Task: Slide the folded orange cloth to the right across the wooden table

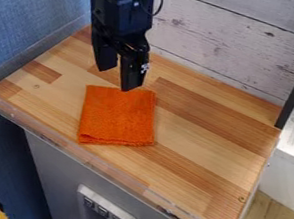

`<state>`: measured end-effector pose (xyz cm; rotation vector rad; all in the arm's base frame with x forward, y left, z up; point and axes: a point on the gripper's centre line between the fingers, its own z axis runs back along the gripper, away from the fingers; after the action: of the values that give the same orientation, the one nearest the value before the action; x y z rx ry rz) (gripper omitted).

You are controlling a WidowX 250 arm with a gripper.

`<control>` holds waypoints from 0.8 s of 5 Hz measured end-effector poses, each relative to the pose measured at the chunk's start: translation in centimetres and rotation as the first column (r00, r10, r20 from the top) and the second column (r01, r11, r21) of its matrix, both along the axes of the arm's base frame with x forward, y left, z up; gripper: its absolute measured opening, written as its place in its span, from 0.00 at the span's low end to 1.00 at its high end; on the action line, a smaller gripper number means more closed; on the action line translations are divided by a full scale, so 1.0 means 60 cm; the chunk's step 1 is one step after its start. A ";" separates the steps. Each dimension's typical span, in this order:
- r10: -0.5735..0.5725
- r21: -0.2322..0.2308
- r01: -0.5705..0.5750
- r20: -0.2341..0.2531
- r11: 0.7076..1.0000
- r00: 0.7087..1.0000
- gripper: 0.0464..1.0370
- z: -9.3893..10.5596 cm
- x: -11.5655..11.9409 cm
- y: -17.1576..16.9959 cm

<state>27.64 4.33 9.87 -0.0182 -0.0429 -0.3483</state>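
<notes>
Gripper (117, 80) hangs, jaws parted, near the folded orange cloth (118, 117).

Folded square, centre of frame: orange cloth (117, 117), rough, matt. Counter top (204, 159) under it: wood, striped grain, smooth, slight sheen. Upper right, wall boards (212, 36): whitewashed wood look, knotted, matt. Lower edge, guard strip (96, 161): clear plastic, glossy. Left, blue wall (32, 27): matt, textured.
</notes>
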 end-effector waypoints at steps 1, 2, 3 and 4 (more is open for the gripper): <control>0.000 -0.001 0.000 -0.014 1.000 1.000 0.66 -0.016 0.005 0.001; -0.003 -0.002 0.003 -0.017 1.000 1.000 0.35 -0.035 0.013 0.003; 0.000 -0.004 0.000 -0.034 1.000 0.999 0.13 -0.066 0.014 0.003; 0.009 -0.005 -0.010 -0.046 1.000 0.999 0.02 -0.094 0.018 0.004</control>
<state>28.74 4.57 4.21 -0.0312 0.0017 -0.3382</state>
